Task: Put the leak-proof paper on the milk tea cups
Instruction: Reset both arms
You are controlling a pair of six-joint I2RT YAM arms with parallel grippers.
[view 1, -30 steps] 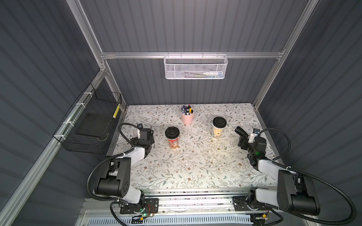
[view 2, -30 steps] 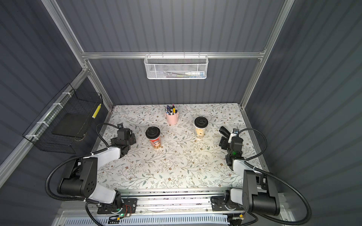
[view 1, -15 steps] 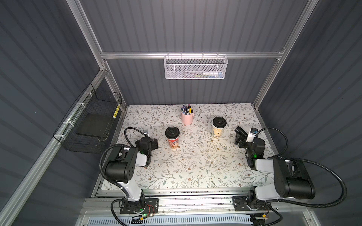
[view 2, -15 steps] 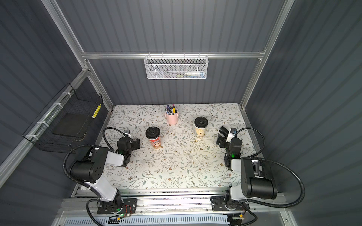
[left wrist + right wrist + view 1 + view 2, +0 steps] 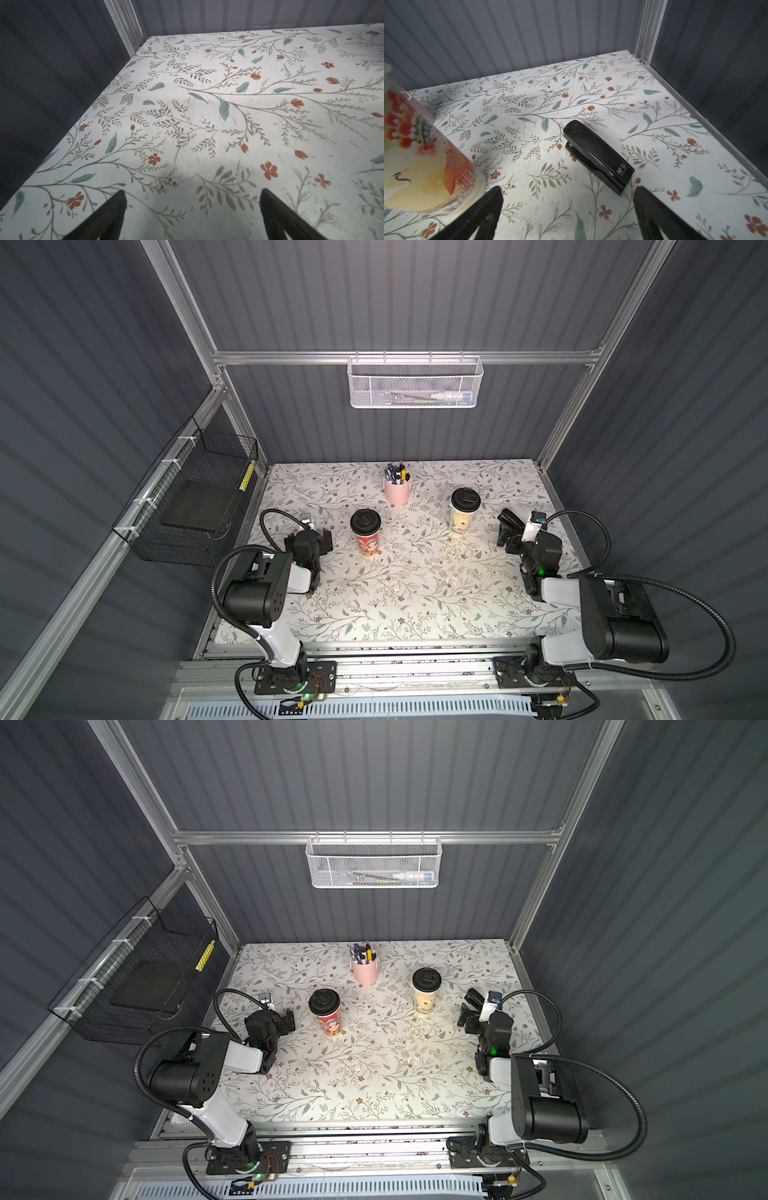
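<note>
Two milk tea cups stand upright on the floral table (image 5: 415,605), each capped by a black lid. The red-orange cup (image 5: 367,542) is left of centre and the cream-yellow cup (image 5: 460,521) is right of centre; both show in both top views. The leak-proof paper is hidden. My left gripper (image 5: 323,540) rests low just left of the red-orange cup, open over bare table (image 5: 192,191). My right gripper (image 5: 508,540) sits right of the cream-yellow cup (image 5: 425,166), open and empty (image 5: 568,188).
A black stapler (image 5: 598,153) lies just ahead of my right gripper, near the right wall. A pink pen holder (image 5: 397,491) stands at the back between the cups. A white mesh basket (image 5: 415,383) hangs on the back wall and a black wire basket (image 5: 195,497) on the left wall.
Both arms have folded back, and the grippers have barely moved. The cups have not moved.
</note>
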